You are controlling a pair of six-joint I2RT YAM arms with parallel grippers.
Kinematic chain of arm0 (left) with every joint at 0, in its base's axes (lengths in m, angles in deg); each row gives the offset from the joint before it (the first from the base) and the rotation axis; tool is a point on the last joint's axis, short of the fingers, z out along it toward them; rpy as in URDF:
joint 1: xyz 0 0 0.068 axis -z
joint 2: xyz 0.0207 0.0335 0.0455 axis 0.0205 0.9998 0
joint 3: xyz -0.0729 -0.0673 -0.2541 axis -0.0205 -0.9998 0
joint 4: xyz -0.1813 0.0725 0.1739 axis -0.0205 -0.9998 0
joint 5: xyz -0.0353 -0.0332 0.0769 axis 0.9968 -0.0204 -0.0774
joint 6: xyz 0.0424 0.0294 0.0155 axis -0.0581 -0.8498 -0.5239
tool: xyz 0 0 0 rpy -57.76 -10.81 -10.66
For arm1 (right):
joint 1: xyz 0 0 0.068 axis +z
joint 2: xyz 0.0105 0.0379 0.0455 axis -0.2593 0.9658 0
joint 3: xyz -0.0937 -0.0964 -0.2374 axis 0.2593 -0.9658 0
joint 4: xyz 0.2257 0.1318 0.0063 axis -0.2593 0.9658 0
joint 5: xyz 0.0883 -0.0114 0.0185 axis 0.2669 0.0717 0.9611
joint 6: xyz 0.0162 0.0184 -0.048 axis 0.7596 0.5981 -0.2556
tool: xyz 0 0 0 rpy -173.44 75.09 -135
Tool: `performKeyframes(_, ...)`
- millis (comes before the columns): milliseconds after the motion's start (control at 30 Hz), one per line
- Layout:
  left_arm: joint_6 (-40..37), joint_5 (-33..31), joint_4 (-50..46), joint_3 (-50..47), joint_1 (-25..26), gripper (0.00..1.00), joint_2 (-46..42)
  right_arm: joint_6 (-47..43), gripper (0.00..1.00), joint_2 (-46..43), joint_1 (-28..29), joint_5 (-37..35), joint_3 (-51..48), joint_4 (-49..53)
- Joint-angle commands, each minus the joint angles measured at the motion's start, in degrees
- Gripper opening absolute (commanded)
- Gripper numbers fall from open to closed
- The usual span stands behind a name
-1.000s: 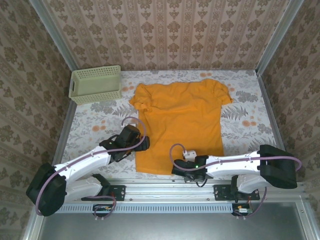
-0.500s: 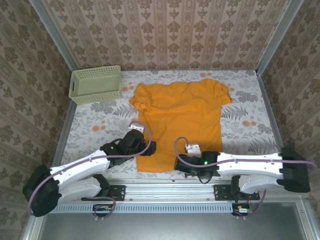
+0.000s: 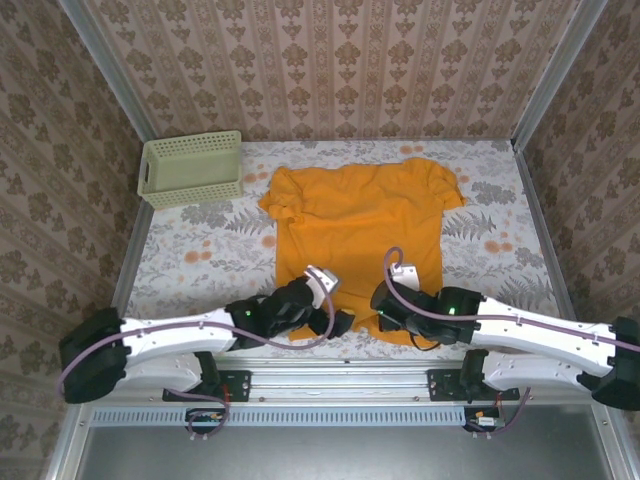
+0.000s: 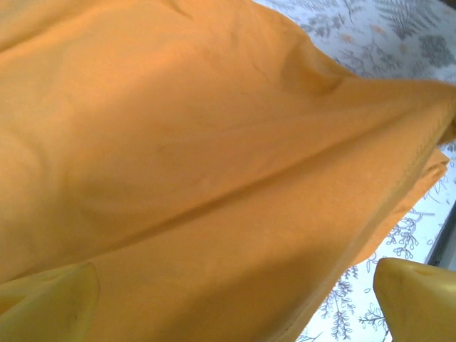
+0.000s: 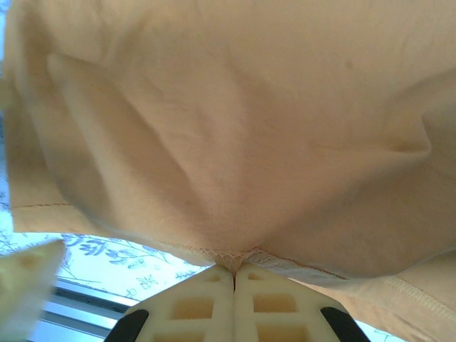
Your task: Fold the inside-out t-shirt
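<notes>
The left arm has swung inward along the near hem since a second ago. The left gripper point(image 3: 338, 322), then at the shirt's left edge, now sits at the middle of the hem, and the right arm has pushed farther over the cloth. The t-shirt point(image 3: 360, 225) lies in the middle of the table point(image 3: 190, 250), collar far, near hem lifted by the right gripper.

In the right wrist view the right gripper point(image 5: 234, 268) has its jaws pressed together on the stitched hem, with cloth puckering away from the pinch. The left gripper's yellow fingers point(image 4: 417, 299) stand wide apart with the hem edge running between them and nothing yet caught.

The left jaws should probably close on both layers of the hem before either arm lifts further. A single layer would leave the back of the shirt lying on the table. I cannot be sure from here how many layers the right side holds. Both grips should then carry the hem evenly toward the collar.

The pale green basket point(image 3: 192, 168) stands at the far left, well apart from the shirt. It is not in the way.
</notes>
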Motion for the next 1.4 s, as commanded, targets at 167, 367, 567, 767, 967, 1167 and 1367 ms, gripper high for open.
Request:
performKeyframes(167, -4.5, 3.9, 5.4, 7.5, 1.0, 1.00, 10.4, -2.8, 0.02, -2.3, -1.8, 1.4, 1.3, -2.4)
performKeyframes(367, -5.0, 5.9, 4.3, 10.8, 0.9, 0.92, 15.0, -3.8, 0.02, -3.2, -2.9, 1.9, 1.6, -3.9)
performKeyframes(567, -4.0, 6.1, 3.4, 12.4, -0.6, 0.74, 16.3, -4.8, 0.02, -3.3, -4.3, 2.6, 1.7, -4.8)
performKeyframes(767, -4.2, 5.4, 2.0, 15.0, -1.4, 0.34, 16.7, -5.2, 0.06, -3.3, -7.7, 3.6, -0.4, -5.1)
performKeyframes(967, -3.2, 6.5, 2.1, 16.7, -2.9, 0.02, 16.7, -5.1, 0.18, -6.0, -8.7, 3.8, -3.4, -8.4)
performKeyframes(1167, -1.9, 9.6, 2.1, 17.8, -5.2, 0.00, 14.9, -8.3, 0.34, -10.1, -7.9, 2.8, -7.6, -14.4)
performKeyframes(1367, -2.6, 10.7, -0.2, 19.6, -6.8, 0.00, 12.1, -13.2, 0.43, -14.6, 6.6, -4.5, -20.0, -36.0)
